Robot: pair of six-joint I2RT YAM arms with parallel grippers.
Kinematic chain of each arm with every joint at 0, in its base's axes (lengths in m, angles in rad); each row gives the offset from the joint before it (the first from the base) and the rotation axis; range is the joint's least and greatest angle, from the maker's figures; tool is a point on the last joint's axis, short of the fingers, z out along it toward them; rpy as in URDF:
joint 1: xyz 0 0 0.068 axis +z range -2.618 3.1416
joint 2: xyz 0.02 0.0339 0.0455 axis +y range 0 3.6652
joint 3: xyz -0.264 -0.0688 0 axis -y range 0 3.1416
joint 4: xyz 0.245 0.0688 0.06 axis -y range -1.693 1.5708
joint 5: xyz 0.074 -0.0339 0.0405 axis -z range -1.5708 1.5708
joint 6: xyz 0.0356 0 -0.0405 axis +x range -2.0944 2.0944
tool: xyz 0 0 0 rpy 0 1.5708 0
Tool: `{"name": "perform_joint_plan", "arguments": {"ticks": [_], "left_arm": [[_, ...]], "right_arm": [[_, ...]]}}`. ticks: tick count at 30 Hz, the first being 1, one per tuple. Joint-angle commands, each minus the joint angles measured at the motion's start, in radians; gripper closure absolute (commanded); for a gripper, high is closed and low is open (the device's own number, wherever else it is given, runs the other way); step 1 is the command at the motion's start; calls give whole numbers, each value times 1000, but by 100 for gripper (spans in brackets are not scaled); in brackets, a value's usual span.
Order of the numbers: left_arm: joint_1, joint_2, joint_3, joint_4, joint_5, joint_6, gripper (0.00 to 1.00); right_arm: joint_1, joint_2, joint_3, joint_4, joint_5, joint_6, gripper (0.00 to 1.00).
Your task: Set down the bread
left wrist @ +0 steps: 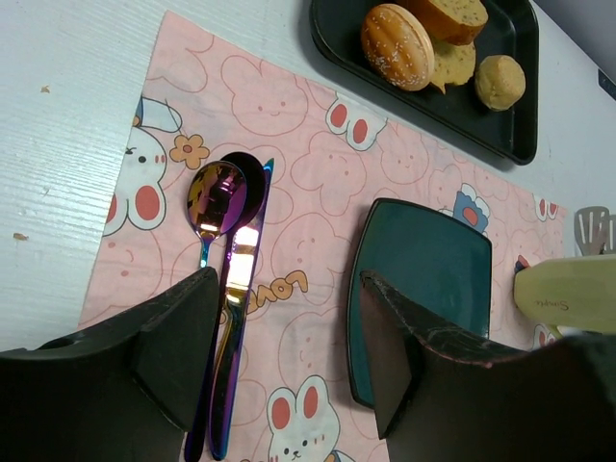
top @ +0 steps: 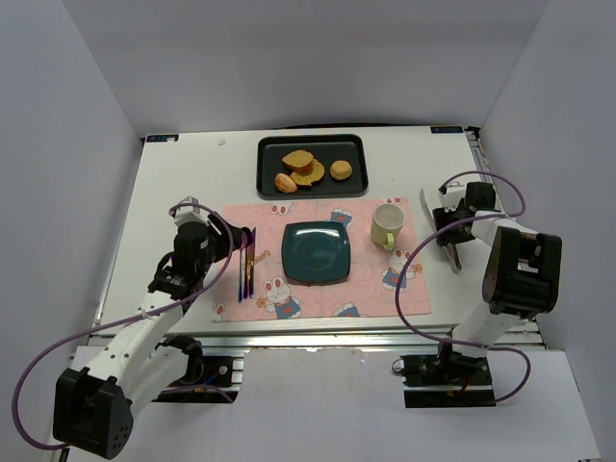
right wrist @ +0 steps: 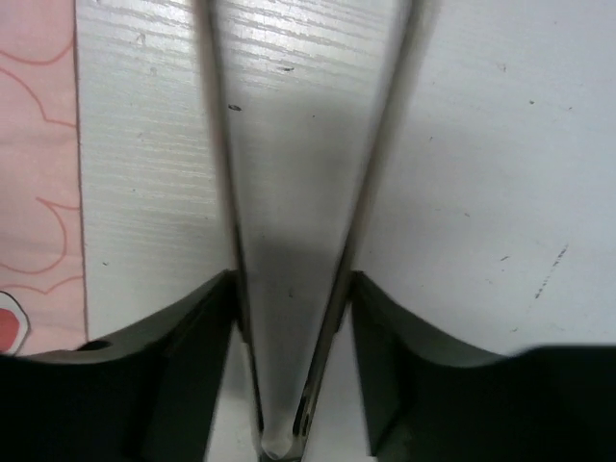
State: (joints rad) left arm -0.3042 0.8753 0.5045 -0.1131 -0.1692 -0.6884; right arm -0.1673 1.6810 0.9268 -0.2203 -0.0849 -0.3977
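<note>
At the left edge of the pink rabbit-print placemat [left wrist: 318, 164], the left gripper [left wrist: 289, 298] is hovering with its jaws wide apart and empty, straddling the iridescent purple cutlery [left wrist: 231, 250]. It is probably idling there so the middle stays free. Printed on the mat between its fingers, the word "LOVE" is showing upside down.

At the centre, the dark teal square plate [top: 316, 252] is sitting bare, presumably waiting for the bread. Behind it, the flat golden-brown oval bread slice [top: 310, 174] is lying on the black rectangular tray [top: 274, 154], partly tucked under the seeded bun [left wrist: 397, 45] and the oblong slice [left wrist: 452, 14].

Right of the plate, the pale yellow-green mug [top: 387, 226] is carrying small dark script that is too fine to read with certainty.

Out on the white table [top: 183, 183], the right gripper [right wrist: 292, 289] is pressing its fingers against both arms of the thin metal tongs [right wrist: 217, 144]. That suggests the tongs are meant to lift the slice.
</note>
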Motion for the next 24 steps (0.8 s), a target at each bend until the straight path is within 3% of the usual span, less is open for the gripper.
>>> {"name": "perform_joint_plan", "arguments": {"ticks": [1, 4, 5, 7, 8, 10, 11, 12, 16, 19, 24], "left_arm": [[-1, -29, 12, -20, -18, -2, 30], [-1, -32, 12, -20, -16, -3, 30], [-1, -32, 12, -20, -16, -3, 30], [-1, -33, 14, -22, -15, -3, 30], [-1, -33, 16, -25, -15, -3, 30], [-1, -38, 22, -31, -16, -3, 30], [-1, -47, 28, -42, -18, -3, 30], [-1, -47, 31, -43, -18, -3, 30], [-1, -44, 43, -37, -12, -7, 30], [-1, -29, 54, -28, -7, -10, 30], [-1, -10, 71, -31, -6, -19, 30]], "right_arm": [[-5, 48, -2, -51, -29, -24, 49], [-15, 66, 16, -85, -68, -47, 68], [-21, 71, 24, -102, -76, -52, 83], [-24, 71, 35, -113, -98, -70, 90], [-24, 63, 50, -114, -101, -82, 100], [-24, 39, 85, -151, -162, -95, 100], [-20, -18, 186, -227, -274, -124, 98], [-12, -18, 222, -247, -276, -127, 96], [52, -30, 444, -364, -377, -135, 82], [145, -6, 596, -424, -411, -127, 69], [273, 45, 737, -448, -417, -138, 61]]}}
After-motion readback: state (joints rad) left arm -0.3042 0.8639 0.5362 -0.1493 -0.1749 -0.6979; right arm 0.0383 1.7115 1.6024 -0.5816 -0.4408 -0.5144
